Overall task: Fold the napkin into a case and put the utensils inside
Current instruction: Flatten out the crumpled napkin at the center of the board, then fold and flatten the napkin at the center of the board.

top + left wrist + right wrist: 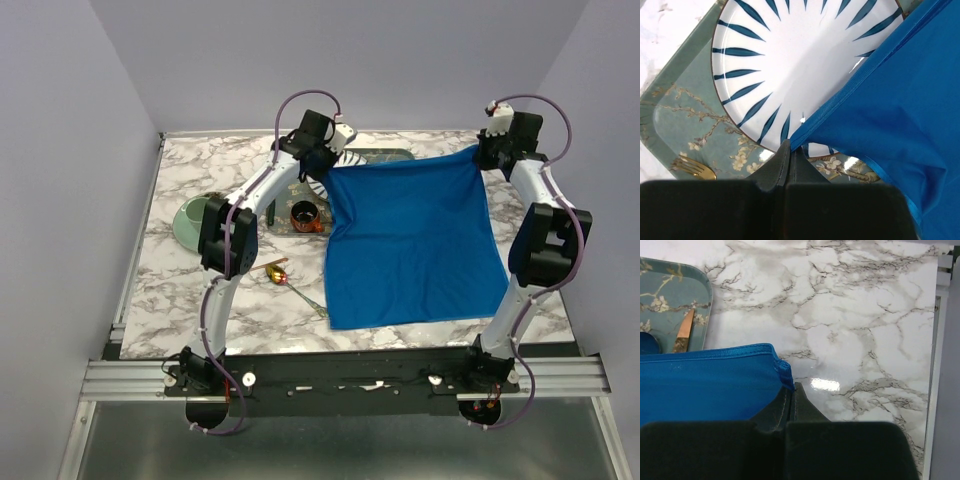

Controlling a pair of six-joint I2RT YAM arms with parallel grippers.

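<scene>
The bright blue napkin [415, 240] is spread open, with no case formed. Its near edge lies on the table and its far edge is lifted. My left gripper [325, 160] is shut on the napkin's far left corner [805, 135], above the striped plate [790, 60]. My right gripper [488, 152] is shut on the far right corner [782, 371], above bare marble. The spoon [285, 277], with a gold bowl and thin handle, lies on the table left of the napkin. A slim copper-pink utensil end [684, 332] shows on the tray beside the cloth; the rest is hidden.
The grey-green patterned tray [680, 100] holds the plate and a gold fork [695, 167]. A dark cup [304, 214] stands near the left arm. A pale green dish [195, 218] sits at far left. The table's right edge rail [940, 300] is close to my right gripper.
</scene>
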